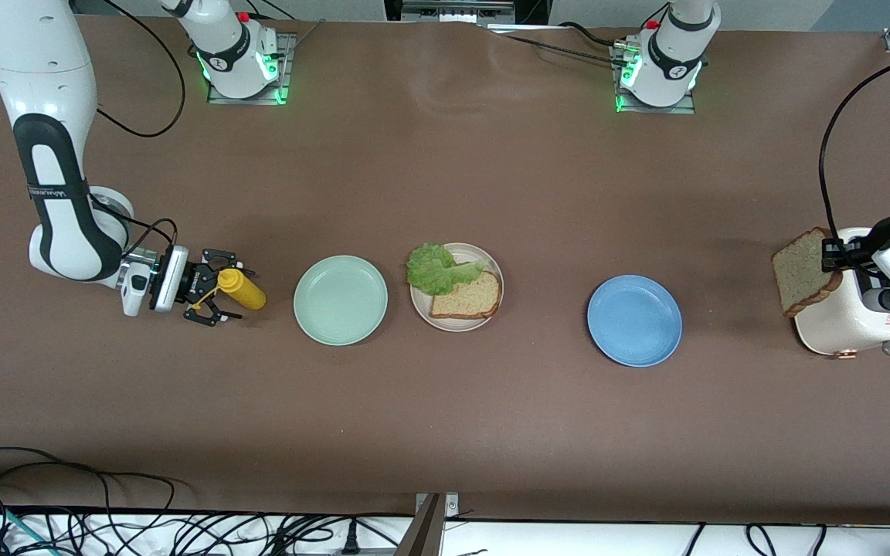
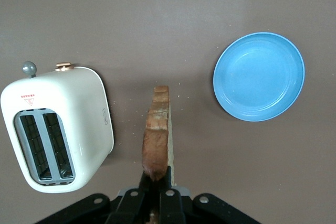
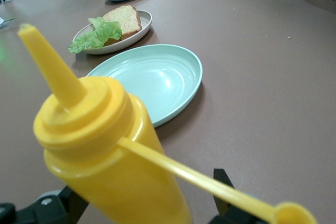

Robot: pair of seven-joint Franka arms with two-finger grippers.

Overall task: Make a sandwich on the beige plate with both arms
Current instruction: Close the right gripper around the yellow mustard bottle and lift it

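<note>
The beige plate (image 1: 491, 266) sits mid-table and holds one bread slice (image 1: 467, 297) with a green lettuce leaf (image 1: 437, 266) partly on it. My left gripper (image 1: 835, 255) is shut on a second bread slice (image 1: 804, 270), held on edge beside the toaster (image 1: 854, 324). In the left wrist view the slice (image 2: 157, 135) hangs from the gripper (image 2: 156, 174) over bare table. My right gripper (image 1: 213, 287) is open around a yellow squeeze bottle (image 1: 244, 289). In the right wrist view that bottle (image 3: 105, 156) fills the space at the gripper (image 3: 149, 190).
A mint green plate (image 1: 341, 300) lies between the bottle and the beige plate. A blue plate (image 1: 634, 320) lies between the beige plate and the toaster; it shows in the left wrist view (image 2: 259, 76). Cables run along the table edge nearest the camera.
</note>
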